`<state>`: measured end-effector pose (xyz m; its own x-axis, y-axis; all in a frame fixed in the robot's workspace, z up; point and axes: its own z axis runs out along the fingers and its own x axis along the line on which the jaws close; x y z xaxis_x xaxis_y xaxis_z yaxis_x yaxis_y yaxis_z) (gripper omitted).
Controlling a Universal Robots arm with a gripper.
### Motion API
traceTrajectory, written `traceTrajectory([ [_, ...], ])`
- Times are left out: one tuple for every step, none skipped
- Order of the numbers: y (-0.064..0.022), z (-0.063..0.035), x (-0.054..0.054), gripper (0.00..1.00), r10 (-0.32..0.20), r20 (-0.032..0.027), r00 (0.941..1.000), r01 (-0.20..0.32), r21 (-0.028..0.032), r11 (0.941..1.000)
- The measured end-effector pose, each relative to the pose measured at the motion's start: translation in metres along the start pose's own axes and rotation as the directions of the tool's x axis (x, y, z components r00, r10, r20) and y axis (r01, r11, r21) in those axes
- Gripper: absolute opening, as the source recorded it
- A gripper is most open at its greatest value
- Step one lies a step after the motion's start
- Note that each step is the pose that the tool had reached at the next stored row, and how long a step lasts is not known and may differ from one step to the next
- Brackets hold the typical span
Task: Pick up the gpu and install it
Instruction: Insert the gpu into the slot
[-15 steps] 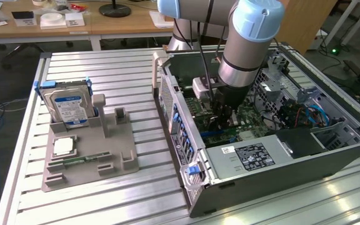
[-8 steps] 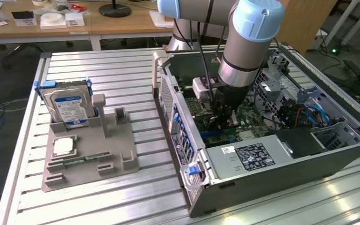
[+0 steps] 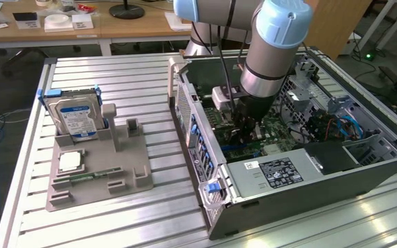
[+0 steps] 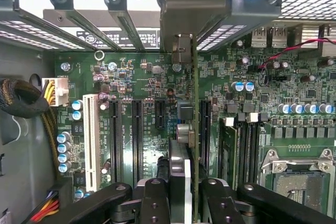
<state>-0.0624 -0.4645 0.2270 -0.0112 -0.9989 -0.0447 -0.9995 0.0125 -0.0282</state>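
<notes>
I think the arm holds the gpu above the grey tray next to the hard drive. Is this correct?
Not quite. The fingers hold the gpu edge-on inside the open computer case, over the motherboard, as the wrist view shows. The hard drive does stand on the grey tray.

Arm's reaching straight down, wrist pretty much vertical, lower links sunk out of sight past the black wrist section. The gripper [image 4: 177,195] has its two black fingers [image 4: 154,198] pinched in from both sides on the gpu [image 4: 185,145], which stands edge-on between them.
</notes>
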Motion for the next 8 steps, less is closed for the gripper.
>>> traceTrajectory([
  [0.0001, 0.0002, 0.0000, 0.28, 0.000, -0.0002, 1.0000, 0.000, -0.0002, 1.0000],
  [0.0001, 0.0002, 0.0000, 0.28, 0.000, -0.0003, 1.0000, 0.000, -0.0005, 1.0000],
  [0.0001, 0.0003, 0.0000, 0.28, 0.000, -0.0003, 1.0000, 0.000, -0.0005, 1.0000],
  [0.0001, 0.0003, 0.0000, 0.28, 0.000, -0.0002, 1.0000, 0.000, -0.0007, 1.0000],
  [0.0001, 0.0005, -0.0001, 0.28, 0.000, 0.0000, 1.0000, 0.000, -0.0007, 1.0000],
  [0.0000, 0.0006, -0.0004, 0.28, 0.000, 0.0003, 1.0000, 0.000, -0.0005, 1.0000],
  [0.0000, 0.0006, -0.0006, 0.28, 0.000, 0.0002, 1.0000, 0.000, -0.0006, 1.0000],
  [0.0000, 0.0006, -0.0008, 0.28, 0.000, 0.0000, 1.0000, 0.000, -0.0007, 1.0000],
])
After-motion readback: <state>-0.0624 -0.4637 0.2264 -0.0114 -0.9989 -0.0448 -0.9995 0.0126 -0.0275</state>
